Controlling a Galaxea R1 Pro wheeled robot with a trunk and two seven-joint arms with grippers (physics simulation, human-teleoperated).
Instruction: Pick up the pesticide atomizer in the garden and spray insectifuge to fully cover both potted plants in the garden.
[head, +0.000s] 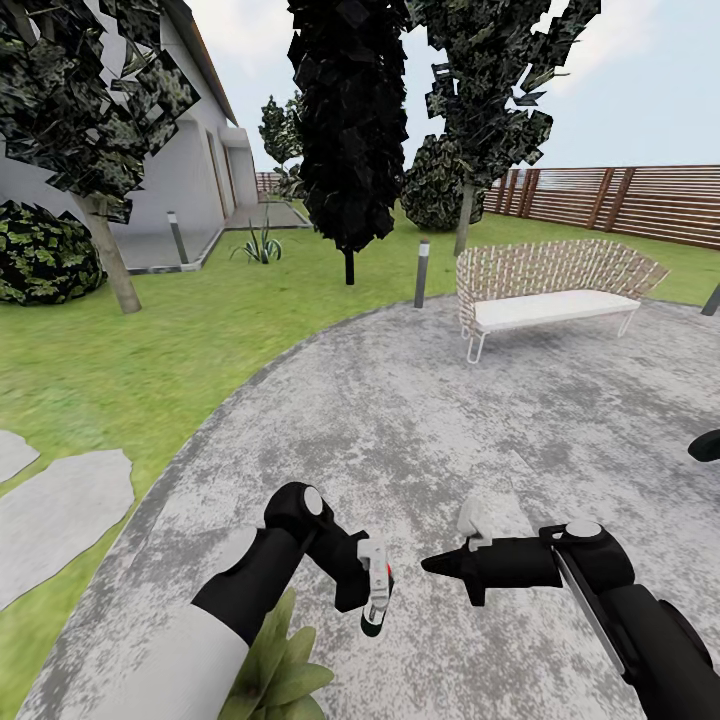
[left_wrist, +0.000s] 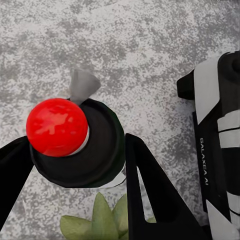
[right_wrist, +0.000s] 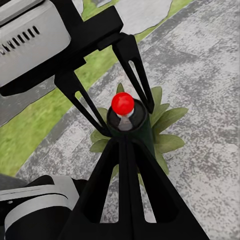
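spraying is judged to be the step in hand. the pesticide atomizer (head: 375, 595) is held by the left gripper (head: 368, 590) low over the near part of the gravel patio (head: 420, 420), with a potted plant (head: 280, 665) seen just below and to the near left of it. in the left wrist view the bottle (left_wrist: 85, 150) is seen from above, its red cap (left_wrist: 56, 127) and grey nozzle (left_wrist: 82, 85) uppermost, and the left fingers (left_wrist: 150, 190) are clamped on its dark body from both sides. green leaf tips (left_wrist: 102, 220) of the plant are seen directly below it.

the right gripper (head: 445, 563) is pointed at the atomizer from the right, close to it but apparently not touching. in the right wrist view its fingers (right_wrist: 125, 175) are seen drawn together into a single point aimed at the bottle (right_wrist: 127, 122), with the rosette (right_wrist: 160, 130) spread beneath on the gravel.

the next move is judged to call for the right fingertips to be pressed on the spray head while the nozzle is kept over the leaves; whether it is now aimed at them cannot be told. a second plant is yet to be found and covered.

the lettering "galaxea ai" (left_wrist: 206, 165) can be read on the right arm in the left wrist view. no label text on the bottle can be made out.

a white bench (head: 550, 290), a wooden fence (head: 640, 205) and stepping stones (head: 60, 510) are seen farther off.
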